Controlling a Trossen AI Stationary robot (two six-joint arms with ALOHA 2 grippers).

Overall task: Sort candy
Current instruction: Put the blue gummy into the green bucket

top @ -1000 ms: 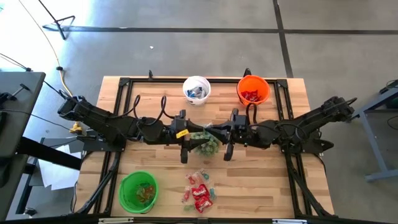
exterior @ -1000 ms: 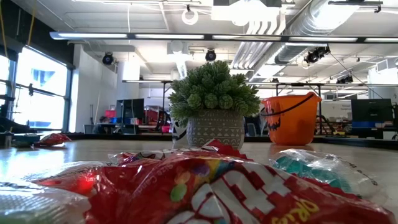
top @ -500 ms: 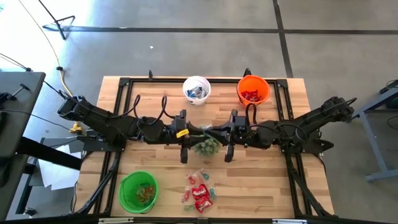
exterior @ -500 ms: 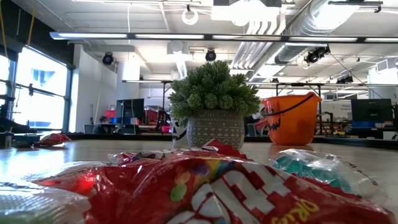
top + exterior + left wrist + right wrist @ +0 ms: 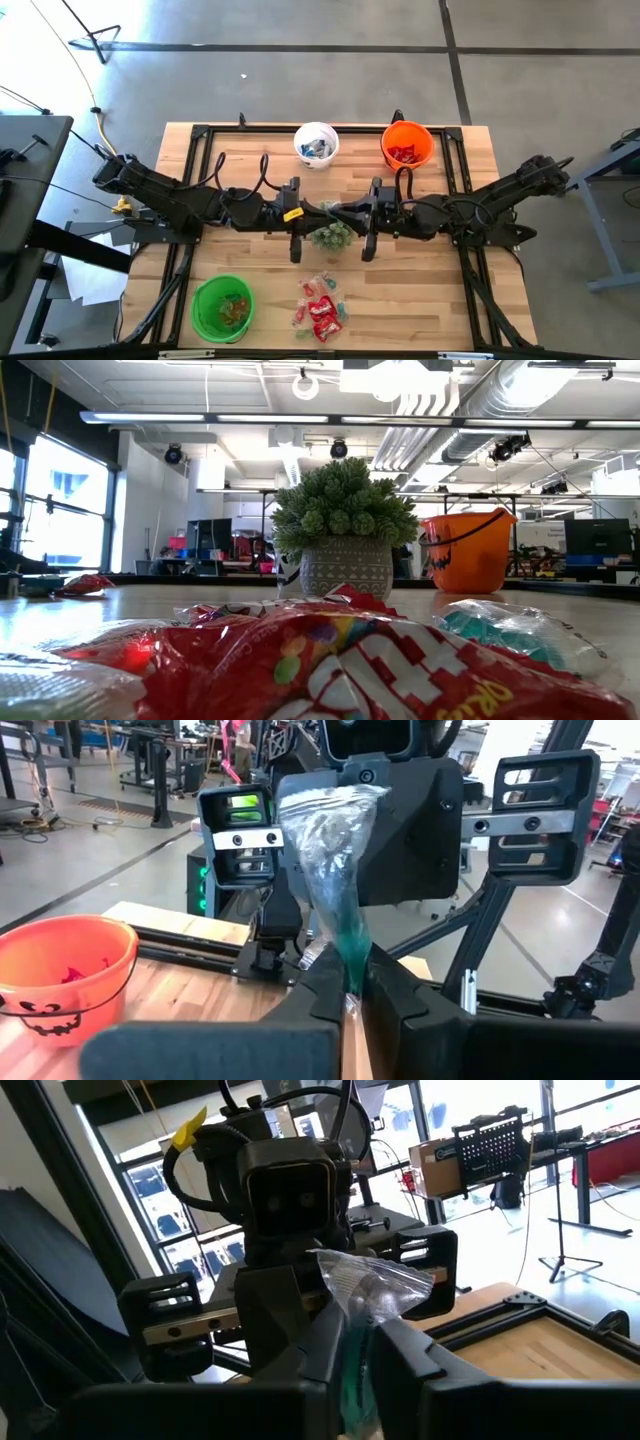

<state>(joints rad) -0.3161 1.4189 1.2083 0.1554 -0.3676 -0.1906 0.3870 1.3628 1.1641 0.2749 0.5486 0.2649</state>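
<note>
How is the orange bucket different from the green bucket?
The orange bucket sits at the far edge of the table, right of the middle; the green bucket sits at the near edge, on the left. The orange one holds red candy; the green one holds small green and orange pieces. The green one looks wider from above. Both are round, open buckets with candy inside.

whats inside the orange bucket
From above, the orange bucket holds a small heap of red candy against its orange floor. The left wrist view shows a red piece through the rim too. Whatever lies beneath that heap is covered, so a count isn't possible.
</note>
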